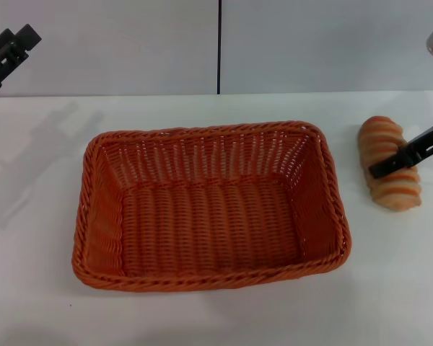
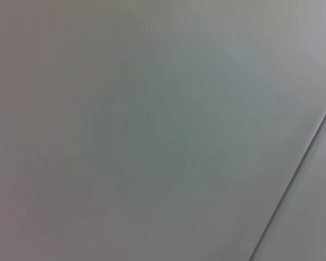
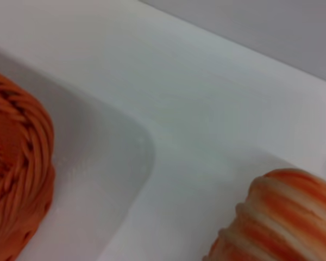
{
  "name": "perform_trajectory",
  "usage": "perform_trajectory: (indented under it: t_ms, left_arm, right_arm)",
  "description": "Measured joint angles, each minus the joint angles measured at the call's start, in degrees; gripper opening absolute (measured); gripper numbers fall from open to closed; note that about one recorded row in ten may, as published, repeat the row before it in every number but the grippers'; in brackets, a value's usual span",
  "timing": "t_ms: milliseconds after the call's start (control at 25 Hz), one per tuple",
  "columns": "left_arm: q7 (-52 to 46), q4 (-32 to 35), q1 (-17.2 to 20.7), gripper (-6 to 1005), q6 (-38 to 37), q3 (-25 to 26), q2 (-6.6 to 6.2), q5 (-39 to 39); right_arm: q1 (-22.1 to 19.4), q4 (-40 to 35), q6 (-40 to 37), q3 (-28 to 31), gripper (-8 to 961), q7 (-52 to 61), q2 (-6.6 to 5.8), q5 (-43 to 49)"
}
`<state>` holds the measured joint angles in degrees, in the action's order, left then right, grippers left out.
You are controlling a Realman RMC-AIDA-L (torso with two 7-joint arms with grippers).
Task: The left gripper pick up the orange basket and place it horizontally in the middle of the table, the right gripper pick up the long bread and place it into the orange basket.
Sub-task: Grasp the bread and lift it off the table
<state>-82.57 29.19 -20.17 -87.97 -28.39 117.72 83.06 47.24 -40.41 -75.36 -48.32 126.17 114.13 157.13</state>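
We see the orange basket (image 1: 211, 205) lying mid-table, open side up, long axis running along the table's left-right span, parallel to the far edge. The long bread (image 1: 390, 162) lies on the table (image 1: 43, 303) near the right edge, just beside the basket's right short side but apart from it; ridged side up, long axis running from the far edge toward the near edge, slightly skewed. The right gripper (image 1: 410, 155) sits over the bread's middle, dark finger crossing the loaf; we cannot tell whether it is parted or clamped on it. The left gripper (image 1: 7, 54) is raised at the far left corner, against the wall; its fingers we cannot tell either.

Right wrist view adds a close look: braided basket (image 3: 16, 174) corner and ridged bread (image 3: 282, 217) end, white gap between them. Left wrist view shows only grey wall (image 2: 152, 130) with a thin dark seam (image 2: 299, 168).

White smooth tabletop meets light grey wall (image 1: 115, 43); a dark vertical seam (image 1: 219, 47) splits it.
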Motion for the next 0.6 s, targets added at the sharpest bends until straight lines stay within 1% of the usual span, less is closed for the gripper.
perform_trajectory:
  t_ms: [40, 360, 600]
  left_arm:
    - [0.0, 0.0, 0.1, 740, 0.0, 0.0, -0.01, 0.0]
    - [0.0, -0.1, 0.4, 739, -0.2, 0.0, -0.03, 0.0]
    - [0.0, -0.3, 0.5, 739, 0.0, 0.0, 0.03, -0.1]
  right_arm:
    - [-0.7, -1.9, -0.3, 0.1, 720, 0.0, 0.45, -0.3]
    - [-2.5, -6.1, -1.7, 0.5, 702, 0.0, 1.36, -0.7]
    - [-2.8, -6.6, -1.8, 0.5, 594, -0.6, 1.55, -0.8]
